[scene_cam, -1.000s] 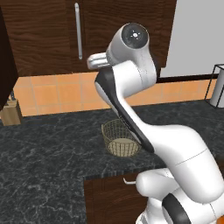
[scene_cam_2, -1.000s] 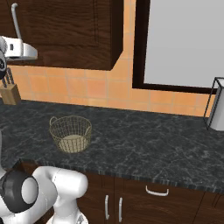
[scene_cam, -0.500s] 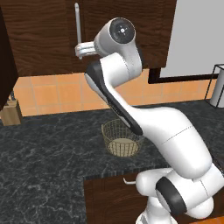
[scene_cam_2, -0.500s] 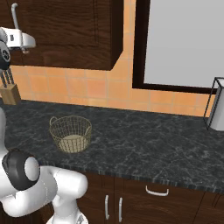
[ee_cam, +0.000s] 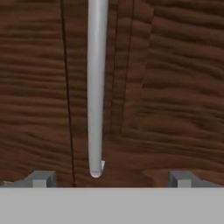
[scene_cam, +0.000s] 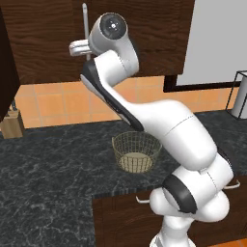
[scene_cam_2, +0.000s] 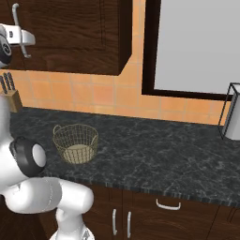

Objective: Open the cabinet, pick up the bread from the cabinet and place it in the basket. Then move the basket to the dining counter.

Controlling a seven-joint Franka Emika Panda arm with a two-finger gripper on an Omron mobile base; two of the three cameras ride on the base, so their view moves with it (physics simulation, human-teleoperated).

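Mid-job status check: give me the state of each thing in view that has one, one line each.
cabinet: door shut, silver handle not gripped.
gripper: open, a fingertip on either side of the handle's lower end, holding nothing.
basket: upright on the black counter, no bread in it.
low drawers: closed.
knife block: upright, knives in it.

White Franka arm reaches up and forward; white two-finger gripper (ee_cam: pixel 111 178) level, jaws spread wide, nothing between fingertips (ee_cam: pixel 41 178).
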